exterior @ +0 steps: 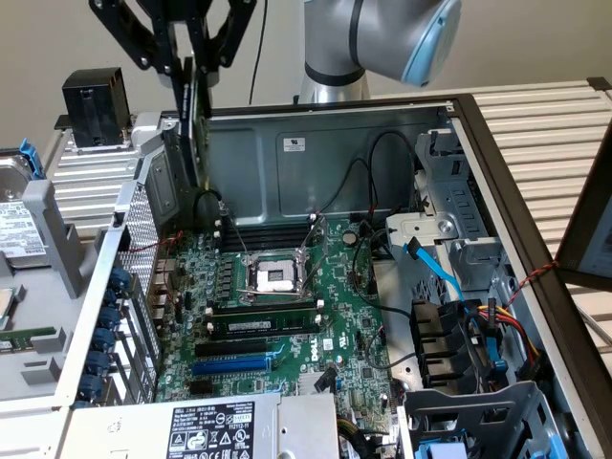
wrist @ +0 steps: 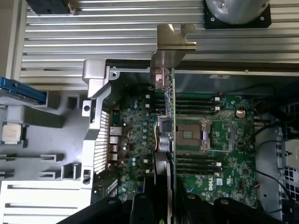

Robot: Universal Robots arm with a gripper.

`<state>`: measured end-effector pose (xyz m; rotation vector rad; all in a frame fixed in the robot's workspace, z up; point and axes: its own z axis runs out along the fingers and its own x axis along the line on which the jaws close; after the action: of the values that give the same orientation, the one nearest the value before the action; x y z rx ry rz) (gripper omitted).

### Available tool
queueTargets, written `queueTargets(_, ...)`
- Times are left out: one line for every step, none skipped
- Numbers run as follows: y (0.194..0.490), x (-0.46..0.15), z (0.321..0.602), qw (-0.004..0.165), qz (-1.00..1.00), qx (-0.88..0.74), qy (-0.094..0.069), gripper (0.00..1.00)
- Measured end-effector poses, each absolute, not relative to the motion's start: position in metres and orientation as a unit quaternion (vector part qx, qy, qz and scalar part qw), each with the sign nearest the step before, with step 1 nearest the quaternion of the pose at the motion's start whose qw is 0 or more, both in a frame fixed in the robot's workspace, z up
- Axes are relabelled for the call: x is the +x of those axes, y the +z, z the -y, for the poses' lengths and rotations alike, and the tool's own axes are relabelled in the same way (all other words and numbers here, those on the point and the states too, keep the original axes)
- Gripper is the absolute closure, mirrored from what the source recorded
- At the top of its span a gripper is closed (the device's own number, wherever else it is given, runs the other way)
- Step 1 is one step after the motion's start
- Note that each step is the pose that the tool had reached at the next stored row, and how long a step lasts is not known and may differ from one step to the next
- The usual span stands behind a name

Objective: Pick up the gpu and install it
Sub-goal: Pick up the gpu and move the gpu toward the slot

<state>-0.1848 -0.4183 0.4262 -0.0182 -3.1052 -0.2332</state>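
The gripper [exterior: 194,63] grips the gpu [exterior: 188,134] edge-on above the port-side edge of the motherboard [exterior: 349,330], clear of the board. The work appears to be mid-carry. Seating it would likely demand aligning the card with the motherboard's blue slot [exterior: 234,364].

A: Is anything readable showing?
B: A "DELL" logo [wrist: 218,181] is sitting on the motherboard [wrist: 233,154], past the memory slots [wrist: 196,163] from the CPU socket [wrist: 189,135]. The power supply label [exterior: 212,430] is carrying print too small to read.
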Motion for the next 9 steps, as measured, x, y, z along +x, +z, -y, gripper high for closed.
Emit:
queueTargets(0.425, -0.180, 0.419, 0.014, 0.997, -0.006, -0.075, 0.73)
queueTargets(0.424, -0.176, 0.420, 0.014, 0.997, -0.006, -0.075, 0.73)
queueTargets(0.424, -0.171, 0.421, 0.014, 0.997, -0.006, -0.075, 0.73)
queueTargets(0.424, -0.167, 0.422, 0.014, 0.997, -0.006, -0.075, 0.73)
queueTargets(0.424, -0.162, 0.423, 0.014, 0.997, -0.006, -0.075, 0.73)
queueTargets(0.424, -0.157, 0.424, 0.014, 0.997, -0.006, -0.075, 0.73)
queueTargets(0.424, -0.153, 0.426, 0.014, 0.997, -0.006, -0.075, 0.73)
queueTargets(0.424, -0.149, 0.427, 0.015, 0.997, -0.006, -0.075, 0.73)
queueTargets(0.424, -0.144, 0.429, 0.015, 0.997, -0.006, -0.075, 0.73)
